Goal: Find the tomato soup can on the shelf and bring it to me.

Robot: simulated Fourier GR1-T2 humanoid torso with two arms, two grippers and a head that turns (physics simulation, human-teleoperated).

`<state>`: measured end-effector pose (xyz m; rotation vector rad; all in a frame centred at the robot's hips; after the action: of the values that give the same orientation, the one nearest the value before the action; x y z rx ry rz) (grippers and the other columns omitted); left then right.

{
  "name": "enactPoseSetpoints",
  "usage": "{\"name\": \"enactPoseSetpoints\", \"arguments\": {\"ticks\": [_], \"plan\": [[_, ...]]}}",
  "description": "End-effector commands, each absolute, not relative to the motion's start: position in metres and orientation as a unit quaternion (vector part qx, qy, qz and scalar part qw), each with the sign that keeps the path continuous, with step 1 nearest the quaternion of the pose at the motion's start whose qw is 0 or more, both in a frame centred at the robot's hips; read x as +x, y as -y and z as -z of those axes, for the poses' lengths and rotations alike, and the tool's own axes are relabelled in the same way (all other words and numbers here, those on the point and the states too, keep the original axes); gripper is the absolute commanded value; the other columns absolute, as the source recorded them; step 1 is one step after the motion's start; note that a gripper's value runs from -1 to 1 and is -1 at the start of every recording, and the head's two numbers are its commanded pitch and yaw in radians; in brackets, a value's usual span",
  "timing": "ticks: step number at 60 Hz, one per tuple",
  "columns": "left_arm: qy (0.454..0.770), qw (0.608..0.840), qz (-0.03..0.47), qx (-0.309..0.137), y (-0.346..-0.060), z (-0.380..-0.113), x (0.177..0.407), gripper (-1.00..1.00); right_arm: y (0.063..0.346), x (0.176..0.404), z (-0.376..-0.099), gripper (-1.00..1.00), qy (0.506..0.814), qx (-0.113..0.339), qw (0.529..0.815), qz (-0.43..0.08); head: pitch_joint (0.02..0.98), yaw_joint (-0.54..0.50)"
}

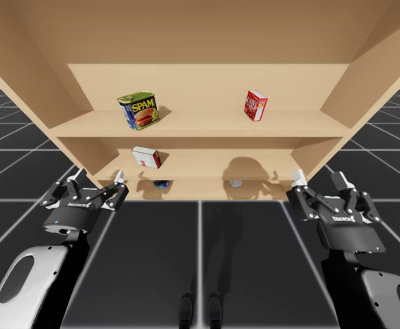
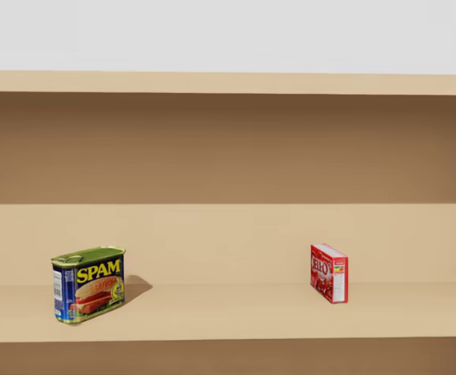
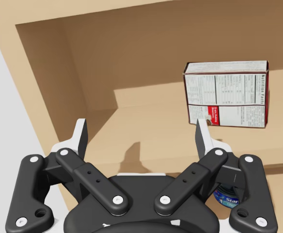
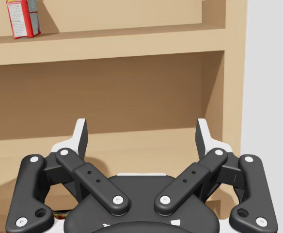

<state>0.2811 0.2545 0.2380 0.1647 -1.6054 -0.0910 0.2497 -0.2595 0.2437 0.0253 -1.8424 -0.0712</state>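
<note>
Shelf (image 2: pixel 228 316) lies open between blue rectangular can (image 2: pixel 88 283) and red box (image 2: pixel 329 273).

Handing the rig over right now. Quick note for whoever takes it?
Both open, empty: left hand, right hand, low in front of the shelf.
Upper board: blue-green rectangular can, red box. Middle: white-and-red box. Bottom: blue can and grey round thing, both half hidden.
Done: nothing grasped.
Left: tomato soup can not yet identified; check the bottom board, then grasp and bring it back.
</note>
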Motion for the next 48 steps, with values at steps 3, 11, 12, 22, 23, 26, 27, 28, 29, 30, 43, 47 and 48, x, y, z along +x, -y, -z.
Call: {"name": "enactPoseSetpoints", "arguments": {"ticks": [3,11,12,22,23,26,27,28,29,30,43,47,48], "plan": [[0.716,0.693,0.045,0.074,-0.2536,-0.2372,0.2812,-1.0,0.2586,0.2475,-0.2433,-1.0,0.792,0.018,0.608,0.044,0.084,-0.03],[0.716,0.693,0.045,0.074,-0.2533,-0.2371,0.2808,-1.0,0.2612,0.2494,-0.2447,-1.0,0.781,0.026,0.622,0.039,0.121,-0.03],[0.716,0.693,0.045,0.074,-0.2533,-0.2371,0.2808,-1.0,0.2612,0.2494,-0.2447,-1.0,0.781,0.026,0.622,0.039,0.121,-0.03],[0.715,0.694,0.046,0.075,-0.2532,-0.2367,0.2807,-1.0,0.2616,0.2505,-0.2446,-1.0,0.778,0.014,0.627,0.042,0.262,-0.03],[0.715,0.694,0.047,0.075,-0.2531,-0.2367,0.2806,-1.0,0.2615,0.2505,-0.2445,-1.0,0.778,0.013,0.627,0.042,0.271,-0.03],[0.714,0.695,0.05,0.07,-0.2527,-0.2368,0.2805,-1.0,0.2613,0.2509,-0.2443,-1.0,0.778,0.006,0.627,0.04,0.314,-0.02],[0.714,0.695,0.05,0.069,-0.2527,-0.2368,0.2805,-1.0,0.2613,0.251,-0.2442,-1.0,0.778,0.006,0.627,0.039,0.322,-0.02],[0.714,0.695,0.051,0.069,-0.2526,-0.2367,0.2805,-1.0,0.2614,0.251,-0.2442,-1.0,0.778,0.005,0.627,0.039,0.33,-0.03],[0.713,0.695,0.051,0.069,-0.2526,-0.2367,0.2805,-1.0,0.2614,0.2511,-0.2441,-1.0,0.778,0.004,0.627,0.039,0.339,-0.03],[0.713,0.696,0.053,0.07,-0.2526,-0.2365,0.2806,-1.0,0.2615,0.2512,-0.2439,-1.0,0.778,0.004,0.628,0.038,0.364,-0.03],[0.712,0.697,0.057,0.072,-0.2522,-0.2362,0.2808,-1.0,0.2618,0.2521,-0.2431,-1.0,0.778,-0.001,0.628,0.034,0.516,-0.08],[0.712,0.696,0.059,0.073,-0.252,-0.2362,0.2808,-1.0,0.2618,0.2524,-0.2429,-1.0,0.777,-0.001,0.628,0.033,0.565,-0.11],[0.712,0.696,0.059,0.073,-0.2519,-0.2363,0.2808,-1.0,0.2619,0.2525,-0.2429,-1.0,0.777,0.0,0.628,0.033,0.581,-0.13]]}}
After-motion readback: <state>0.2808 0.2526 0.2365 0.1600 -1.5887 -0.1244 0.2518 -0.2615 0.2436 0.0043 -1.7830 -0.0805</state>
